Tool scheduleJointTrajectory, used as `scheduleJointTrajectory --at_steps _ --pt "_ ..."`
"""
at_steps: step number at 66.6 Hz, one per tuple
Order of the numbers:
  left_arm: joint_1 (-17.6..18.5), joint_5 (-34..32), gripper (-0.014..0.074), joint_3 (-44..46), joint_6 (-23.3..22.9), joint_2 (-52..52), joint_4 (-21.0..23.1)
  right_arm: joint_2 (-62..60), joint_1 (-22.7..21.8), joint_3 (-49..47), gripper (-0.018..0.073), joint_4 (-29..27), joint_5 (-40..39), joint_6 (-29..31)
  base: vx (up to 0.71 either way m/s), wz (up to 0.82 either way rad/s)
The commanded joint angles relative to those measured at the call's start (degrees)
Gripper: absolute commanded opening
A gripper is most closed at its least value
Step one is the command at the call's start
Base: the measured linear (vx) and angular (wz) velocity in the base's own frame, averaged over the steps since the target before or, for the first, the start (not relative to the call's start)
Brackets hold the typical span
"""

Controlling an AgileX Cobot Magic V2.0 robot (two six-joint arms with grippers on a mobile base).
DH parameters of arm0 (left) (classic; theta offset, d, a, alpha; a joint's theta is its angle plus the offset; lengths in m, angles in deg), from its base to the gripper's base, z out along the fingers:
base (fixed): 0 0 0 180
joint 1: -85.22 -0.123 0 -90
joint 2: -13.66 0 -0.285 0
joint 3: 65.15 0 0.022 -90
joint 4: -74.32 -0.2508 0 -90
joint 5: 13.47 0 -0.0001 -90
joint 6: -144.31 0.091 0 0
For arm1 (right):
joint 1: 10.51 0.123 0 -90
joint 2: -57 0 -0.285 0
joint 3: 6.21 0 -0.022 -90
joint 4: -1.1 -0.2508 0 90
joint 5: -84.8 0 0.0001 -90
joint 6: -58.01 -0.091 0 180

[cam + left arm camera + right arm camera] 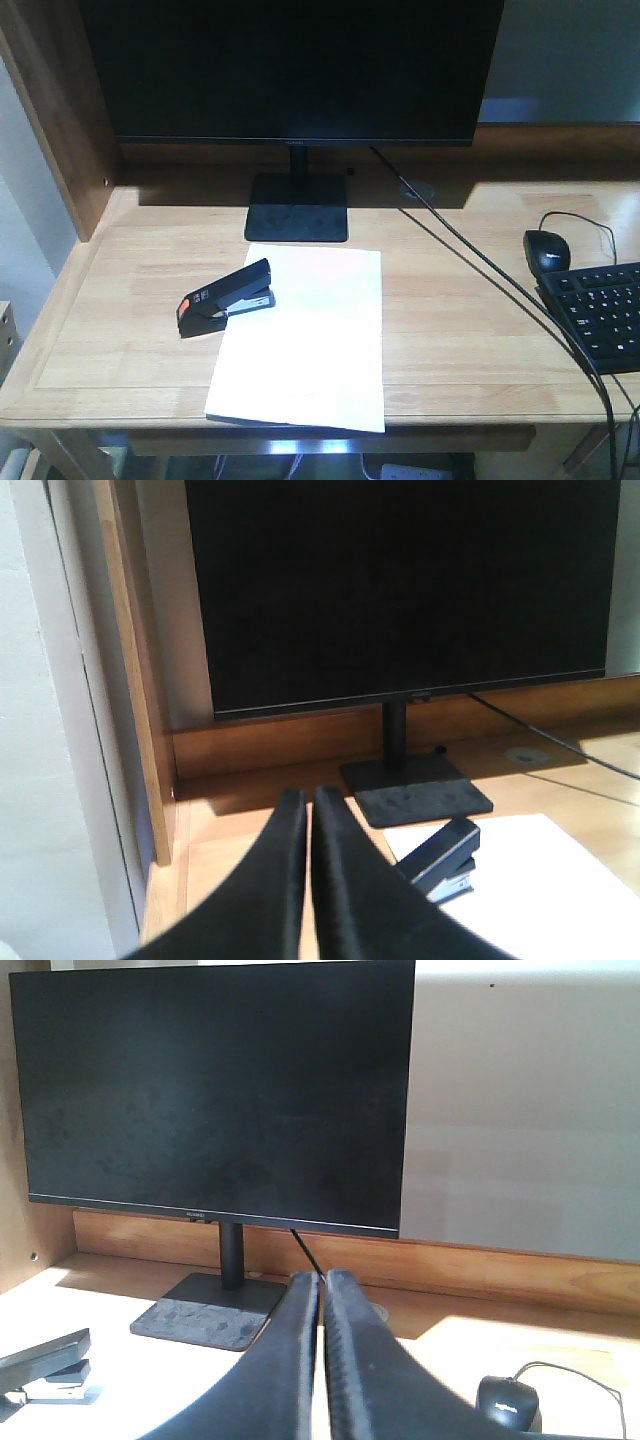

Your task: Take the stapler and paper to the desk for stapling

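Note:
The black stapler [228, 297] with an orange-red patch lies on the light-wood desk [120, 320], its front end over the left edge of the white paper [305, 340]. The paper's near edge hangs over the desk front. The stapler also shows in the left wrist view [445, 858] and in the right wrist view [45, 1365]. My left gripper [308, 798] is shut and empty, held above the desk to the left of the stapler. My right gripper [322, 1280] is shut and empty, held to the right of the paper. Neither gripper shows in the front view.
A black monitor [290, 70] on a stand [297, 207] fills the back. A black mouse [547, 249], keyboard [600, 315] and cable [500, 280] lie at the right. A wooden side panel [60, 120] closes the left.

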Motion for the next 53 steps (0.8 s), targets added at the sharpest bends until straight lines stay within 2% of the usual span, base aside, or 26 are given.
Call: scheduleJointTrajectory --at_steps 1,8,14,19,27,32,36,53 --pt "0.16 -4.38 -0.0007 -0.99 -0.44 0.32 0.55 0.6 -0.23 -1.47 -0.0009 1.61 -3.29 0.04 0.0 0.0" --pt "-0.14 -4.46 -0.0007 -5.05 -0.44 0.88 -1.83 0.6 -0.23 -1.47 -0.0009 1.61 -3.29 0.04 0.0 0.0" --pt "-2.18 -4.46 -0.0007 -9.32 -0.44 0.88 -4.34 0.6 -0.23 -1.47 -0.0009 1.61 -3.29 0.04 0.0 0.0" --pt "-3.9 -5.33 -0.0007 -11.3 -0.5 0.88 -3.93 0.6 -0.23 -1.47 -0.0009 1.61 -3.29 0.04 0.0 0.0" --pt "-6.72 -11.12 -0.0007 -14.12 -0.62 0.88 -2.33 0.6 -0.23 -1.47 -0.0009 1.61 -3.34 0.04 0.0 0.0" --pt "-7.89 -17.78 -0.0007 -16.86 -2.66 0.88 -1.96 0.6 -0.23 -1.47 -0.0009 1.61 -3.34 0.04 0.0 0.0" --pt "-8.09 -17.14 -0.0007 -16.68 -4.07 0.88 -2.88 0.6 -0.23 -1.47 -0.0009 1.61 -3.34 0.04 0.0 0.0" --pt "-7.31 -17.91 -0.0007 -16.68 -3.38 0.88 -2.99 0.6 -0.23 -1.47 -0.0009 1.61 -3.34 0.04 0.0 0.0"
